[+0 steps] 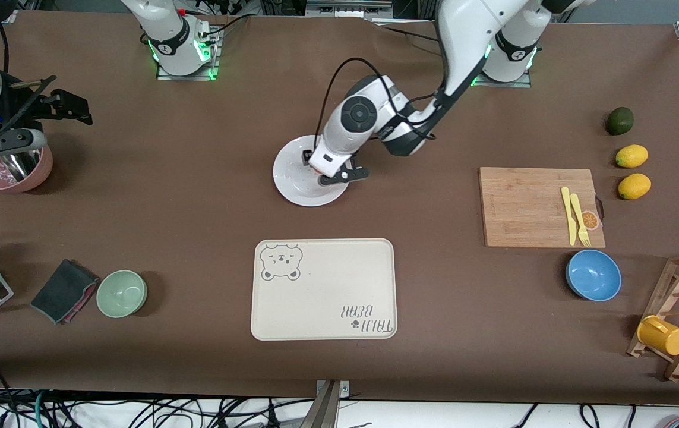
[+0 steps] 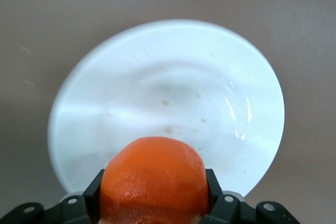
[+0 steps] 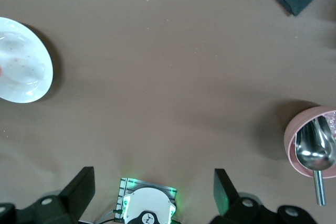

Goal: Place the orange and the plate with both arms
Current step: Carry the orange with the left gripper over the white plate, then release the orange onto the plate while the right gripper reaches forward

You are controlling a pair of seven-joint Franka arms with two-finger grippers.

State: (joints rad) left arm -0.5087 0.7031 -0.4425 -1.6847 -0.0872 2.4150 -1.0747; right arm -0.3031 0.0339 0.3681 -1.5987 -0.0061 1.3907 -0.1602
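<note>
The white plate (image 1: 293, 173) lies in the middle of the table, between the arms' bases and the bear tray. My left gripper (image 1: 332, 172) hangs over the plate, shut on the orange (image 2: 155, 182). In the left wrist view its black fingers (image 2: 92, 192) press both sides of the orange, with the plate (image 2: 173, 87) below. In the front view only a sliver of the orange (image 1: 318, 169) shows under the hand. My right gripper (image 1: 57, 101) waits open and empty, high over the right arm's end of the table. Its wrist view shows the plate (image 3: 21, 72) at one edge.
The cream bear tray (image 1: 324, 289) lies nearer the camera than the plate. Toward the left arm's end are a cutting board (image 1: 529, 205) with yellow cutlery, a blue bowl (image 1: 593, 274), two lemons (image 1: 631, 156), a dark green fruit (image 1: 619, 120). Toward the right arm's end are a pink bowl (image 1: 12, 172) with a scoop, a green bowl (image 1: 122, 292), a cloth (image 1: 65, 291).
</note>
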